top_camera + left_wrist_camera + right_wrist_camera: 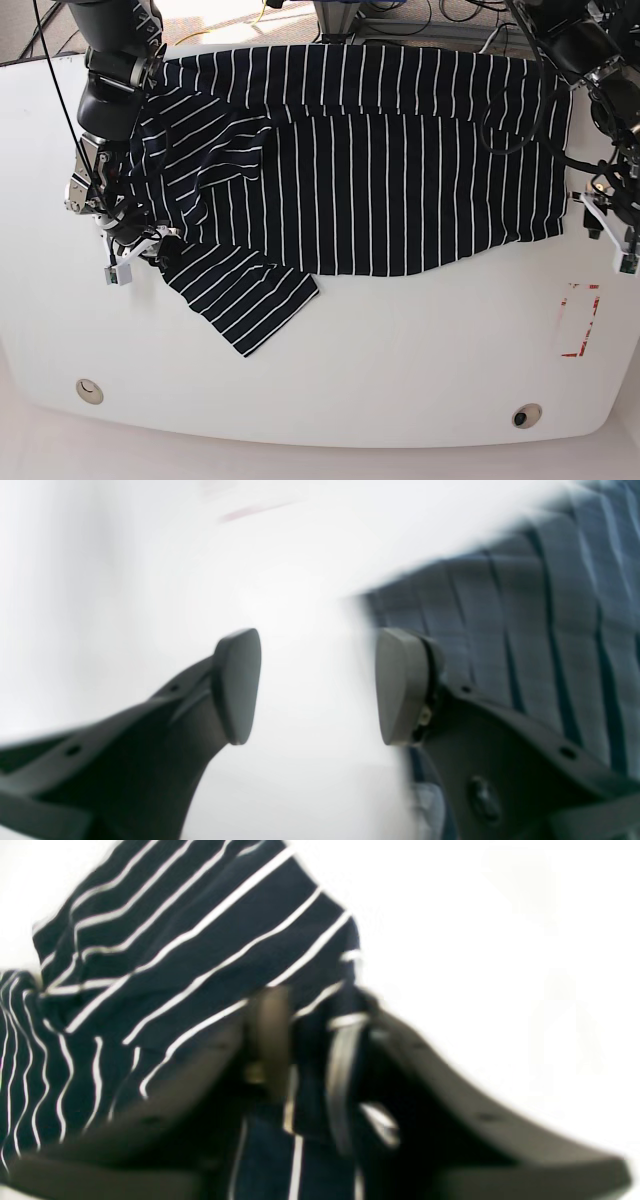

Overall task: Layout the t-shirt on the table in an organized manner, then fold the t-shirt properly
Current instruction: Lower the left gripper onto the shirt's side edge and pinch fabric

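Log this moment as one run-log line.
stage: laying out | t-shirt: spread on table, sleeve rumpled | right gripper: closing on t-shirt | left gripper: open beside the hem

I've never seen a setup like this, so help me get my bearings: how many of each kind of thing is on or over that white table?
T-shirt: 1
Grippers: 2, the left gripper and the right gripper
Round fittings in the table: 2
Red-outlined rectangle mark: 1
Total: 6
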